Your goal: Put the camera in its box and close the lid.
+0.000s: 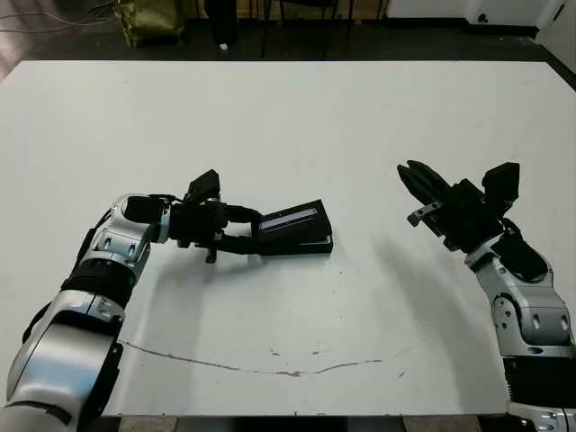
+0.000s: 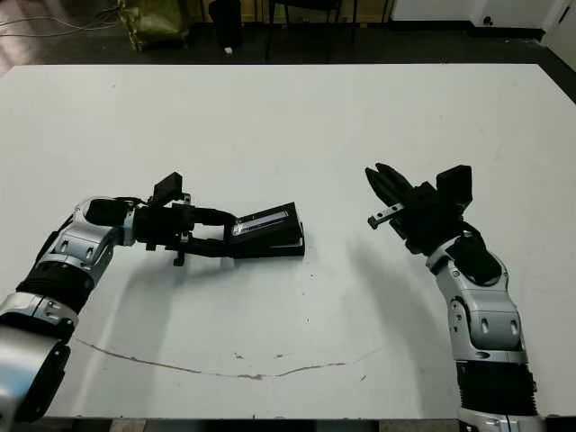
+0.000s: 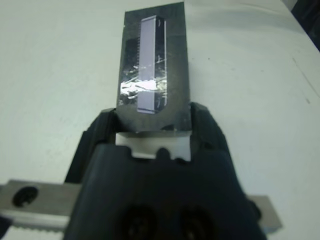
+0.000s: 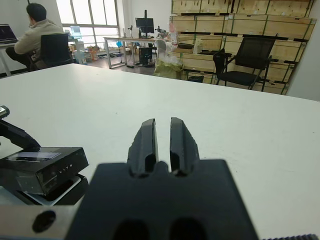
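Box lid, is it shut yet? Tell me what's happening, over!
Left gripper shut on lid, lid tilted over box, not shut. Right gripper shut, empty, apart. Camera unseen. Nothing in the way.

Camera hidden; lid [image 1: 290, 219] covers box [image 1: 301, 245] interior.

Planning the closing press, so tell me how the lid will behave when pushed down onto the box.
The lid looks flat and rigid, so it should probably pivot down as one piece. It sits tilted on the box, one end raised at the left gripper, so it may skew or slide. Its glossy top suggests slipperiness.
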`<state>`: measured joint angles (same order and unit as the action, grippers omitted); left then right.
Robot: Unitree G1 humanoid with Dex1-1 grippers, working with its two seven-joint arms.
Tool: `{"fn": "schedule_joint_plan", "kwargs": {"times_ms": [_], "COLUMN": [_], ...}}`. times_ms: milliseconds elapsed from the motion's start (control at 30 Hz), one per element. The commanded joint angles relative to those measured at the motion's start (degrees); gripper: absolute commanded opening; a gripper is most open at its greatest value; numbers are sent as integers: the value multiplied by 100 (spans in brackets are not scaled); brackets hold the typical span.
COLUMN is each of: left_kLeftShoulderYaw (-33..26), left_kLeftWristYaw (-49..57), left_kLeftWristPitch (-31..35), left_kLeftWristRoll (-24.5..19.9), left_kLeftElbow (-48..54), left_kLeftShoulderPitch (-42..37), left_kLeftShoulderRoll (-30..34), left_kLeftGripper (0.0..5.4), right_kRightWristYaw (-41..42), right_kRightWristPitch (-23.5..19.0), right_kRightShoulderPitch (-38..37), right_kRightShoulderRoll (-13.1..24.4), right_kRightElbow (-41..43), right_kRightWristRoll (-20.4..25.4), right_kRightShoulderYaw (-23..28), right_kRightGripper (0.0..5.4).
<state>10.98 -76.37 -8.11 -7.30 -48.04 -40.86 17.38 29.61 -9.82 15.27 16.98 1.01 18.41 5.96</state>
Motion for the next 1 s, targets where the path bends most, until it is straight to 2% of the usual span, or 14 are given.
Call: {"fn": "schedule_joint_plan", "kwargs": {"times_ms": [33,267,400,667,1000], "left_kLeftShoulderYaw": [42,43,91,197,427], "left_kLeftWristYaw": [194,224,159,24,103], "left_kLeftWristPitch": [-124,-325,-157,127,77], "left_kLeftWristRoll": [182,246,315,411,759], "left_kLeftElbow": [-271,-380,-277,275,684], "left_kLeftShoulderPitch": [-37,-135,-196,-267,-469], "left_kLeftShoulderRoll": [-129,-182,-132,-69,-24], "left_kLeftGripper": [190,190,190,190,190], "right_kRightWristYaw": [44,-5,1,44,5], "right_kRightWristPitch": [-65,-107,-184,-34,-100], "right_kRightShoulderPitch": [-53,-51,-30,-42,-67], "right_kRightShoulderRoll": [63,59,50,65,16], "right_kRightElbow": [-73,-31,-36,-110,-84], "right_kRightWristRoll": [9,-4,56,-8,54], "right_kRightShoulderYaw": [3,-1,20,0,21], "right_kRightGripper": [0,0,0,0,0]}}
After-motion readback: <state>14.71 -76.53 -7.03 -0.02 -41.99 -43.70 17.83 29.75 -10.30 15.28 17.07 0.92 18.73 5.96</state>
